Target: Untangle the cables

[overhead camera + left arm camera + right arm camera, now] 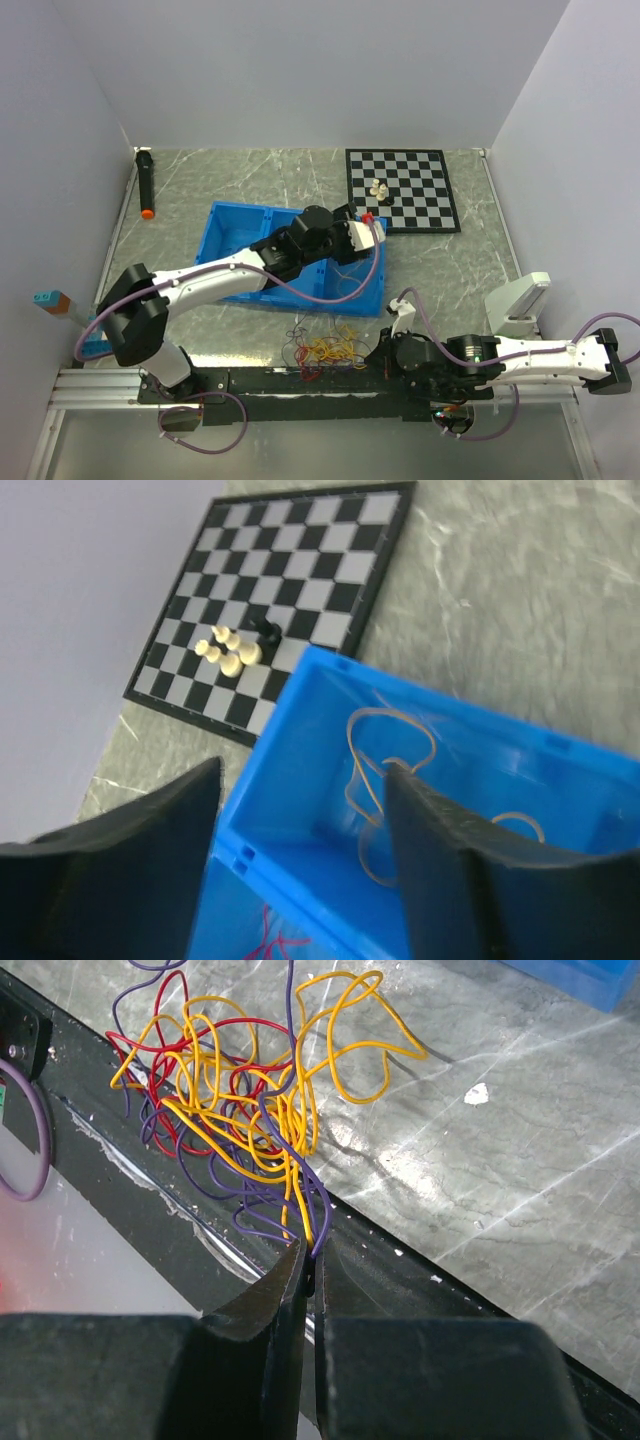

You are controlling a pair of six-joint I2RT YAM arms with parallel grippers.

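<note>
A tangle of thin yellow-orange, red and dark purple cables [328, 350] lies at the table's near edge, partly over the black rail; it also shows in the right wrist view [240, 1110]. My right gripper [311, 1257] is shut on a yellow and a purple strand at the tangle's near end; in the top view it [385, 352] sits just right of the tangle. My left gripper [300, 770] is open and empty above the blue bin [300, 880], over its right end [368, 230]. A loose yellowish cable [365, 780] lies in one compartment; a red one [265, 935] lies in the neighbouring compartment.
A chessboard [400, 188] with a few pieces [379, 189] lies at the back right, just beyond the bin. A black marker with an orange tip [146, 182] lies at the back left. A white object [518, 305] stands at the right edge. Walls enclose three sides.
</note>
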